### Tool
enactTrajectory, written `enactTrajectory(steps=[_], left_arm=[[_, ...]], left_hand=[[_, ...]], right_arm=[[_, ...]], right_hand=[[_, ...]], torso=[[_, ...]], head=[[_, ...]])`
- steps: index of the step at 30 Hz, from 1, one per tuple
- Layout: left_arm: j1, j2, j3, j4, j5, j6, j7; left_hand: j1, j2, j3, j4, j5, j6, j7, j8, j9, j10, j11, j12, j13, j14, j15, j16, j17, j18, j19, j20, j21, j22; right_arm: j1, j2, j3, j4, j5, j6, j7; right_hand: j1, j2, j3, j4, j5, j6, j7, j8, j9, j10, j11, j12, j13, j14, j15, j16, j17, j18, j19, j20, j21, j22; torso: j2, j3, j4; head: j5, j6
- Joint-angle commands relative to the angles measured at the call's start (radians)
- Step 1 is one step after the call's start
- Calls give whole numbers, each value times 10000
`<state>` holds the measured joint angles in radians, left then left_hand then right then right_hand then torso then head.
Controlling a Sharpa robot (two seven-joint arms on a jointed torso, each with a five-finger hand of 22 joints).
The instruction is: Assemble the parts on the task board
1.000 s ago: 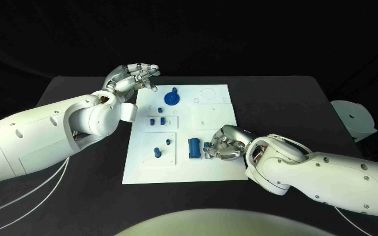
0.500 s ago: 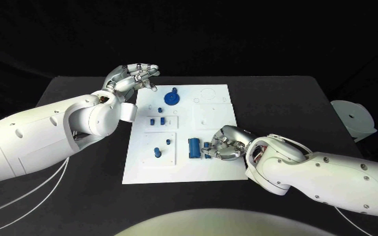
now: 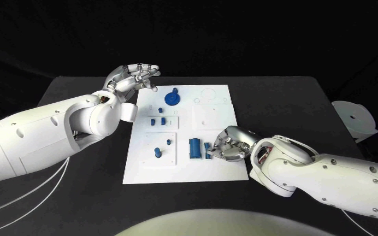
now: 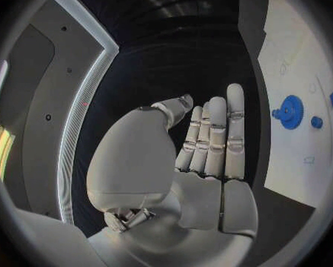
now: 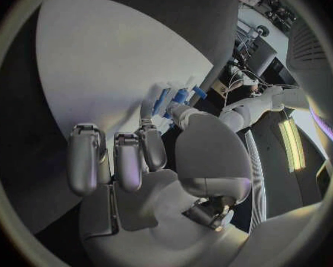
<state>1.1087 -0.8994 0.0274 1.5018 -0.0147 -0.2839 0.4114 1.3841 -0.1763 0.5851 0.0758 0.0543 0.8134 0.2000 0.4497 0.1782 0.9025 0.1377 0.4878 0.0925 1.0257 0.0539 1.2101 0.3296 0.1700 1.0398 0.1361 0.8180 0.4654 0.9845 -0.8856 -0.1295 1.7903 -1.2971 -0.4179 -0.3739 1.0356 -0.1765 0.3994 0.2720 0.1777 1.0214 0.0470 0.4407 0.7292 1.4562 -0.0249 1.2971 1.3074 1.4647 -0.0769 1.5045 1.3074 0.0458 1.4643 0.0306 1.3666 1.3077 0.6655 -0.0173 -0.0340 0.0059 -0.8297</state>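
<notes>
The white task board (image 3: 212,167) lies mid-table. On it sit a blue gear (image 3: 172,98), a blue cylinder (image 3: 194,147) and small blue pieces (image 3: 158,121). My right hand (image 3: 230,144) is over the board's near right part, just right of the cylinder. Its thumb and a finger are beside a small blue part (image 3: 207,149) that stands on the board, seen up close as the blue part (image 5: 180,95) beyond my right hand (image 5: 159,172). My left hand (image 3: 134,76) hovers off the board's far left corner and holds nothing. The gear (image 4: 290,111) lies beyond the straight fingers of my left hand (image 4: 204,154).
A white round object (image 3: 353,117) stands at the table's right edge. Thin white cables (image 3: 31,192) run along the near left side. Black tabletop (image 3: 276,99) stretches right of the board.
My right hand has moved slightly to the right, and the small blue part at its fingertips stayed in place. The left hand has stayed put.
</notes>
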Motion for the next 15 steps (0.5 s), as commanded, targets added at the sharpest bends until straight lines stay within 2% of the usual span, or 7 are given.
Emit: enactTrajectory(steps=[1,4,5,6,9,11,15], left_arm=[[-3,31,5,-18,-35,165,67],[-32,55,-24,-70,-35,204,69],[-58,61,-37,-90,-34,225,71],[-87,66,-46,-105,-33,239,79],[-180,84,-61,-143,-17,172,188],[-265,116,-69,-196,54,89,325],[-440,196,-76,-372,232,30,606]], left_hand=[[-94,14,25,35,22,-65,15,40,10,-63,-22,41,14,-77,15,52,-9,147,45,59,-44,-10],[-94,14,25,35,22,-65,15,40,10,-63,-22,41,14,-77,15,52,-9,147,45,59,-44,-10],[-94,14,25,35,22,-65,15,40,10,-63,-22,41,14,-77,15,52,-9,147,45,59,-44,-10],[-94,14,25,35,22,-65,15,40,10,-63,-22,41,14,-77,15,52,-9,147,45,59,-44,-10],[-93,22,38,33,21,-90,21,58,14,-88,-18,55,15,-81,17,57,-15,147,49,59,-49,-15],[-121,12,28,46,19,-100,19,75,19,-81,-18,80,22,-93,23,55,-22,146,46,61,-60,-22],[-307,-55,-40,171,23,-161,-12,167,42,-58,-26,206,53,-522,64,-217,-158,129,-171,104,-283,-137]], right_arm=[[-4,-85,-2,30,276,-303,886],[72,-178,-1,-52,1431,-554,2435],[119,-192,-1,-118,1928,-614,3005],[165,-196,-1,-192,2357,-651,3452],[308,-176,-1,-474,3635,-681,4515],[439,-136,-1,-793,4751,-619,5230],[707,62,1,-1712,6841,-417,6374]], right_hand=[[129,23,-77,-12,57,-34,26,-58,-15,-48,20,-86,589,730,-68,10,964,-14,249,-40,-117,2039],[484,56,-167,-63,257,-416,179,-286,-97,-456,154,-851,67,614,32,-209,492,113,-26,18,-798,1850],[935,207,-72,-218,391,-890,377,-574,-200,-1162,314,-2112,-798,365,144,-655,-393,340,-536,95,-2034,1501],[1099,236,-80,-278,401,-995,451,-653,-227,-1339,382,-2382,-989,342,223,-712,-435,366,-629,153,-2231,1440],[1325,280,-99,-365,416,-1105,527,-744,-255,-1714,449,-3014,-1449,230,298,-948,-814,483,-907,228,-2892,1239],[1630,325,-47,-509,411,-1396,659,-888,-273,-3242,617,-5560,-3248,-425,413,-2027,-2501,835,-1891,358,-5087,536],[1954,426,73,-643,218,-1963,967,-1216,-349,-3934,861,-6770,-4352,-1839,661,-4556,-5674,1325,-3474,614,-8682,-933]], torso=[[-36,-5,-10],[-101,-20,-24],[-132,-21,-33],[-163,-24,-43],[-255,-37,-70],[-331,-52,-86],[-536,-105,-113]], head=[[-4,2],[-36,138],[-48,150],[-77,169],[-98,311],[-102,450],[-179,724]])
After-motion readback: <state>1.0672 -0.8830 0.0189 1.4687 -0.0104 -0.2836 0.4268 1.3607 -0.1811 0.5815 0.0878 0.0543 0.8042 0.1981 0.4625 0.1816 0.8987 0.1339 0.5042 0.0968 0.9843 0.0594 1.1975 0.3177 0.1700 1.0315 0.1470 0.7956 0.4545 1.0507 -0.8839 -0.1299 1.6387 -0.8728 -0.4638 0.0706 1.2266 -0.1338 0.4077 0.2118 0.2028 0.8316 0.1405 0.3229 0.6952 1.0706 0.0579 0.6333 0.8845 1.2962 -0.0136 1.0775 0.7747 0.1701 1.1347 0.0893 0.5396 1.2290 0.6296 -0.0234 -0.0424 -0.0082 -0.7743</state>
